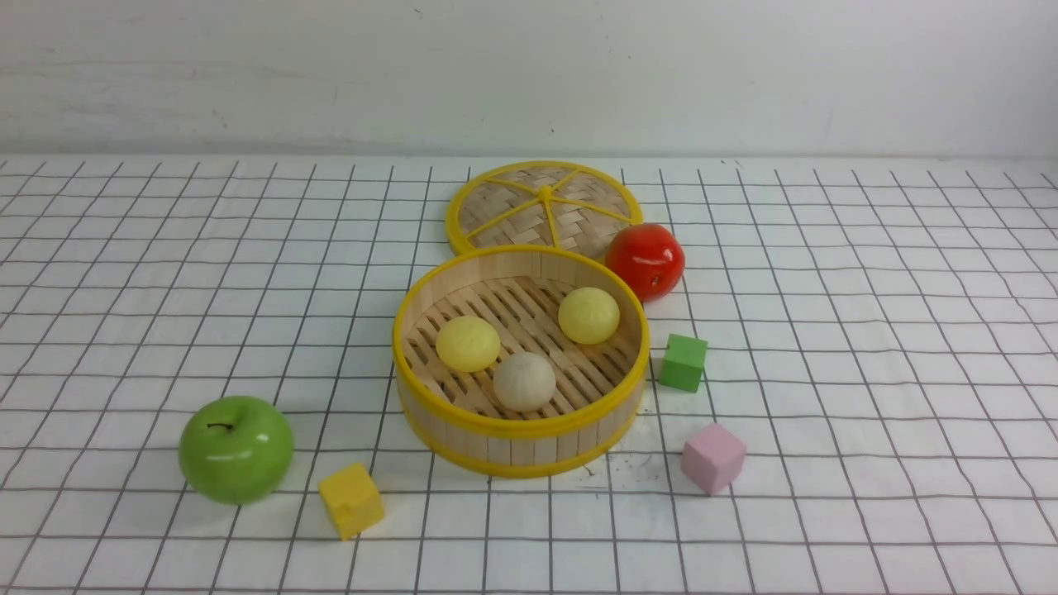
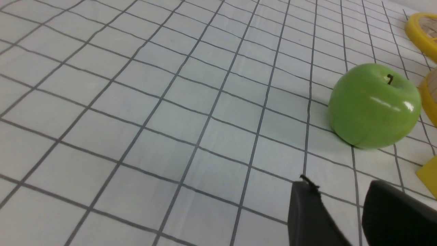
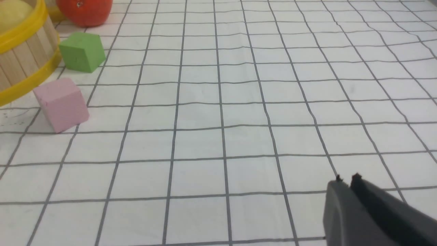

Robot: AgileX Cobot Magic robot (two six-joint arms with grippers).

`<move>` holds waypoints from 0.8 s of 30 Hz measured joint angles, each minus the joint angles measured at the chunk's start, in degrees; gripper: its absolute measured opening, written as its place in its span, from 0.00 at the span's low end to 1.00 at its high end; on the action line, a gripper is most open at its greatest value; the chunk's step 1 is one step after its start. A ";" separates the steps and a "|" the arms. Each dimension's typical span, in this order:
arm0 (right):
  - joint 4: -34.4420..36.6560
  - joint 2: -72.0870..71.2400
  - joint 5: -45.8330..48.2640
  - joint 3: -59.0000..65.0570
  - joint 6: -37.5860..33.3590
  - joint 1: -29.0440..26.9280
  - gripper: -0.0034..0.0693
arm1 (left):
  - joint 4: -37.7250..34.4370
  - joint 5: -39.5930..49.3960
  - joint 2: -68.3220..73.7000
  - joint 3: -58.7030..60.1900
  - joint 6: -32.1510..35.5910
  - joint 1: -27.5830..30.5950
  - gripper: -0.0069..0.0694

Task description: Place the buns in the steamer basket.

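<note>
Bamboo steamer basket is my landmark: nearest its front wall, on the slatted floor, sits the beige-white bun, two smooth yellow buns behind. I judge loading complete. Left jaws stand released beside the green apple; right jaws nearly clenched, empty.
</note>
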 joint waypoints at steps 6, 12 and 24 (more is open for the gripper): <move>0.00 0.00 0.00 0.00 -0.11 0.00 0.11 | 0.00 0.00 0.00 0.00 0.00 0.00 0.40; 0.00 0.00 0.00 0.00 -0.11 0.00 0.12 | 0.00 0.00 0.00 0.00 0.00 0.00 0.40; 0.02 0.00 0.00 0.00 -0.11 0.00 0.14 | 0.00 0.00 0.00 0.00 0.00 -1.56 0.40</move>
